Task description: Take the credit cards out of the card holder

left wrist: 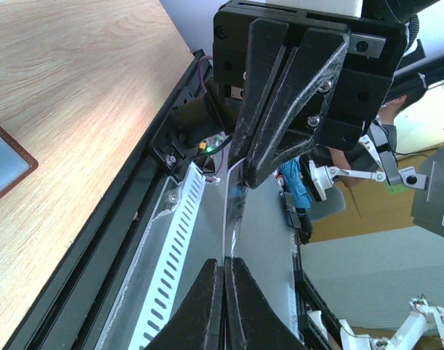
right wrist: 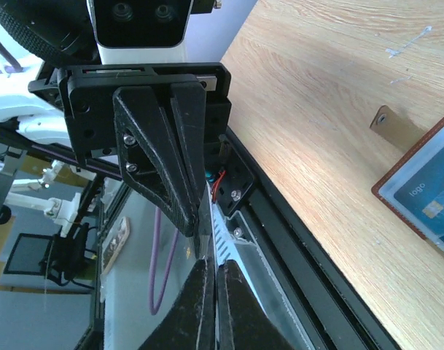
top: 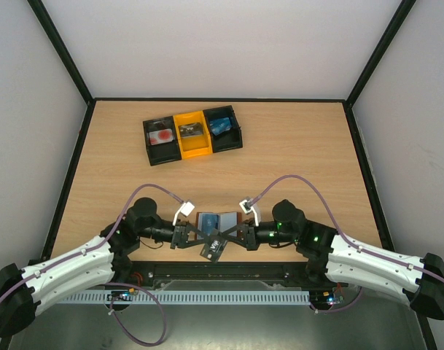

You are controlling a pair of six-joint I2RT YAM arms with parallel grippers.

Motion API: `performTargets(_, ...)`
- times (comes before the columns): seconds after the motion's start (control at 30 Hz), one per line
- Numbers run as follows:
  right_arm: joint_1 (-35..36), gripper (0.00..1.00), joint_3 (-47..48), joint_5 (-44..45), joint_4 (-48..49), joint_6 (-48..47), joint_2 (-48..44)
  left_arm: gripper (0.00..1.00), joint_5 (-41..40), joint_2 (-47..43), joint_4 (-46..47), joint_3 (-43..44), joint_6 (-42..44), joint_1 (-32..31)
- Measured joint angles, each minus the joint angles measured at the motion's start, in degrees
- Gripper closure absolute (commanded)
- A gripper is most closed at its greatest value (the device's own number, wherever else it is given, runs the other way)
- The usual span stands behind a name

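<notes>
Over the wooden tabletop [top: 294, 160], a thin plastic card [top: 213, 249] was clamped by left hand [left wrist: 224, 270] and right hand [right wrist: 211, 266]; it could be bent by opposed pulling.

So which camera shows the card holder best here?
Top external: the card holder lies open and fully in frame. Right wrist shows only one corner, with its tab and a card inside; left wrist shows just a corner at the frame edge.
</notes>
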Motion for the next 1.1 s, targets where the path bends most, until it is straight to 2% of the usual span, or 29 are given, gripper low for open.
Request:
performTargets(0.03,0.00,0.98,-0.31,-0.39,0.74,0.24,-0.15,0.97,0.09,-0.26,-0.09,0.00,-0.09,0.00)
performTargets(0.07,0.00,0.98,-0.50,-0.66,1.31,0.39,-0.28,0.89,0.20,-0.44,-0.13,0.00,-0.09,0.00)
performTargets(0.1,0.00,0.98,-0.68,-0.81,1.79,0.57,-0.31,0.66,0.17,-0.59,-0.33,0.00,-0.07,0.00)
performTargets(0.13,0.00,0.98,-0.76,-0.94,2.14,0.85,-0.31,0.39,-0.15,-0.74,-0.66,0.02,0.02,0.00)
performTargets(0.17,0.02,0.98,-0.81,-0.94,2.47,1.25,-0.31,0.29,-0.85,-0.85,-1.27,0.11,0.52,0.00)
performTargets(0.37,0.02,0.98,-1.16,2.82,5.70,5.62,-0.90,0.10,-10.32,-3.58,-8.87,3.26,-0.20,0.00)
performTargets(0.4,0.02,0.98,-1.46,4.07,6.99,7.02,-1.20,0.03,-12.57,-4.59,-9.75,3.93,-0.85,0.00)
performTargets(0.57,0.07,0.98,-1.77,11.02,14.08,14.80,-1.53,0.01,-23.52,-9.14,-13.20,7.98,-4.02,0.00)
performTargets(0.7,0.07,0.98,-2.51,18.69,20.68,21.33,-1.09,0.01,-28.52,-11.67,-12.50,8.68,-6.97,0.00)
performTargets(0.97,0.07,0.98,-2.58,28.87,33.00,31.08,5.92,0.08,-33.20,-13.75,-7.85,6.99,-13.44,0.00)
performTargets(1.1,0.07,0.98,-2.58,31.65,35.69,33.64,8.46,0.19,-34.47,-13.31,-4.90,6.67,-15.13,0.00)
